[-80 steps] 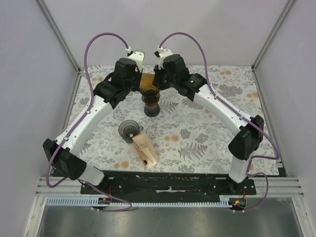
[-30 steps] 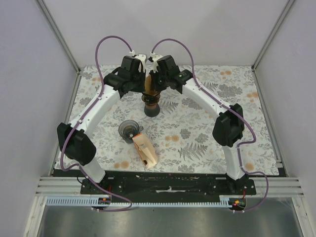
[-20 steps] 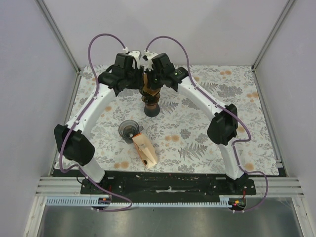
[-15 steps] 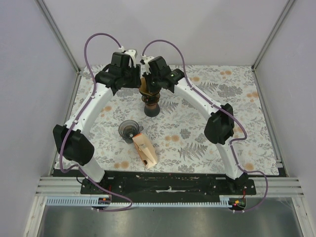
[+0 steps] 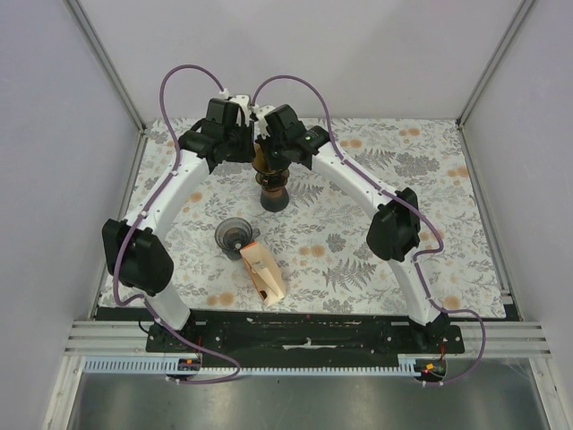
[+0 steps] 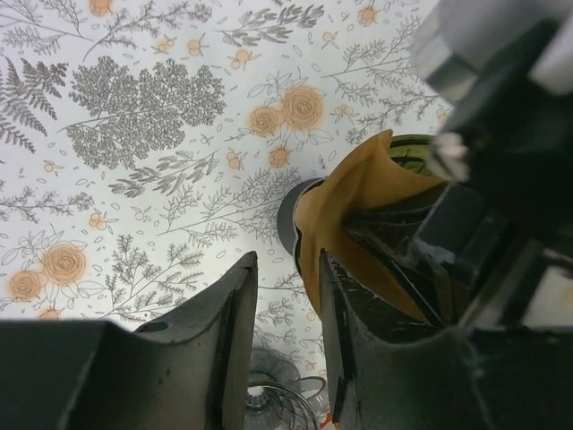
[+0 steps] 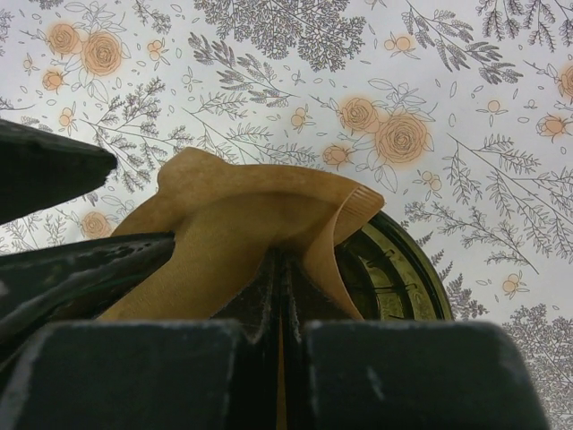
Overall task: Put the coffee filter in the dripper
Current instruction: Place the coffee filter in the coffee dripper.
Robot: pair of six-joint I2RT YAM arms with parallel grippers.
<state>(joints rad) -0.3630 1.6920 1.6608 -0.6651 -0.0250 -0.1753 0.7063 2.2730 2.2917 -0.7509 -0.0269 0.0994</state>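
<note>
Right gripper (image 7: 279, 291) clamps the coffee filter (image 7: 237, 210) by its fold over the dripper (image 7: 405, 269), likely to lower it in; left gripper (image 6: 285, 305) hovers beside, jaws apart, empty.

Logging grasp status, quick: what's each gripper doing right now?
Left gripper: open, holding nothing.
Right gripper: closed on the coffee filter.

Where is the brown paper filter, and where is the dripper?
coffee filter (image 7: 242, 224): right wrist view, middle of the paper wall.
dripper (image 7: 407, 264): right wrist view, its dark rim right of the filter.
</note>
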